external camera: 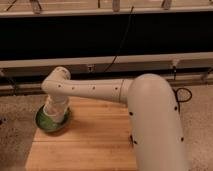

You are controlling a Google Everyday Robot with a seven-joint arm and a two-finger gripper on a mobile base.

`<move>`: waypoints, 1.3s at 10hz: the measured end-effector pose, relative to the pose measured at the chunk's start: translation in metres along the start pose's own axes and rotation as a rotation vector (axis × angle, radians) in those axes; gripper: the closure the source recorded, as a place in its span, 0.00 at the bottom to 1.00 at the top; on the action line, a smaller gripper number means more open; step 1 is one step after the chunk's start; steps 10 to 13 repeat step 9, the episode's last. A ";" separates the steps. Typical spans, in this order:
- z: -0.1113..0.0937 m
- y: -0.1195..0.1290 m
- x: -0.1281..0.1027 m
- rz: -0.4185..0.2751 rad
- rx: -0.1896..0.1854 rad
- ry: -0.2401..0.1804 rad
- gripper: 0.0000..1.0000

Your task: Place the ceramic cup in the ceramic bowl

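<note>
The green ceramic bowl [42, 122] sits at the far left corner of the wooden table [95, 140]. My white arm reaches left across the table and bends down over the bowl. The gripper [56, 115] hangs at the arm's end, right above the bowl's inside, and covers most of it. A pale tapered shape [55, 108] there looks like the ceramic cup, low inside the bowl's rim. I cannot separate it clearly from the gripper, and I cannot tell whether it rests on the bowl.
My bulky white arm [150, 120] covers the right side of the table. A dark wall with a pale rail [150, 60] and a hanging black cable [122, 45] runs behind. Speckled floor lies on both sides of the table.
</note>
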 end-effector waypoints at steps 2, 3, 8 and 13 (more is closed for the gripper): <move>-0.002 0.001 0.001 -0.002 0.004 0.004 0.20; -0.004 0.003 0.002 -0.002 0.004 0.008 0.20; -0.046 0.019 0.022 0.021 0.000 0.049 0.20; -0.047 0.022 0.022 0.026 0.001 0.049 0.20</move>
